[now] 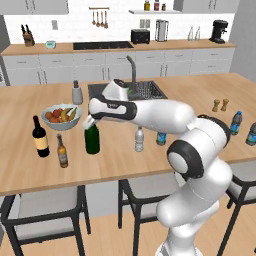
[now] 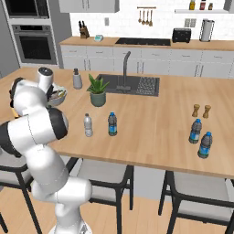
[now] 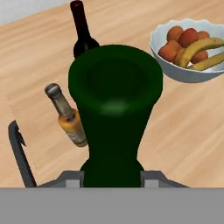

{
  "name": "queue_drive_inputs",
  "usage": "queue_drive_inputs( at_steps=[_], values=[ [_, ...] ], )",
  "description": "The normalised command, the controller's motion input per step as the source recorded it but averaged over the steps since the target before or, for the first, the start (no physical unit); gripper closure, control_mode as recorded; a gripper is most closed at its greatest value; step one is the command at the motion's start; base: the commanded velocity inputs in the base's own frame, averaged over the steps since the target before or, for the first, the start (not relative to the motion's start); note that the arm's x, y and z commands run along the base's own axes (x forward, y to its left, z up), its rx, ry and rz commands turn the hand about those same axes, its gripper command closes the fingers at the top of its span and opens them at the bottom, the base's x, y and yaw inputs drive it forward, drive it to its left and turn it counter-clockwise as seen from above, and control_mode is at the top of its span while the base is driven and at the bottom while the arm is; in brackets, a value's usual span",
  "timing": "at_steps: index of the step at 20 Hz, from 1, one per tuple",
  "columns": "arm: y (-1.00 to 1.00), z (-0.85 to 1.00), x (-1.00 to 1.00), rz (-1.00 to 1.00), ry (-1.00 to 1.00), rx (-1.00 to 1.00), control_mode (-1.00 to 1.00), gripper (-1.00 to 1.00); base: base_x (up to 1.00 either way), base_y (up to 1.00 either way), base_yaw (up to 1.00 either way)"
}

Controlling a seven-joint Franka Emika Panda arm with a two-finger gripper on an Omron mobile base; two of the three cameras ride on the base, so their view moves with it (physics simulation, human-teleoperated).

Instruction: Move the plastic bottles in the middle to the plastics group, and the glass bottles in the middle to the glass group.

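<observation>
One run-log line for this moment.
gripper: shut on green glass bottle | bottle: near wine bottle, brown bottle | plastic bottles: mid-counter

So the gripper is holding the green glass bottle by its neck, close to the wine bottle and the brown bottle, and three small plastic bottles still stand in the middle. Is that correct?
Not quite: two small plastic bottles stand in the middle, not three, the clear bottle and the blue-label bottle, as the right base view shows. The rest holds: the gripper holds the green glass bottle by its neck, close to the wine bottle and the brown bottle.
</observation>
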Motion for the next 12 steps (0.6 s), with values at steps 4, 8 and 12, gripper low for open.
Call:
queue_drive_inputs(
  at_steps=[4,8,12],
  values=[
    [0.37,-0.06,0.09,0.09,-0.14,0.00,-1.00,1.00,0.00,0.00,0.00],
    [0.45,0.00,0.41,0.21,-0.02,0.00,-1.00,1.00,0.00,0.00,0.00],
    [0.40,0.00,0.46,0.25,0.05,-0.01,-1.00,1.00,0.00,0.00,0.00]
  ],
)
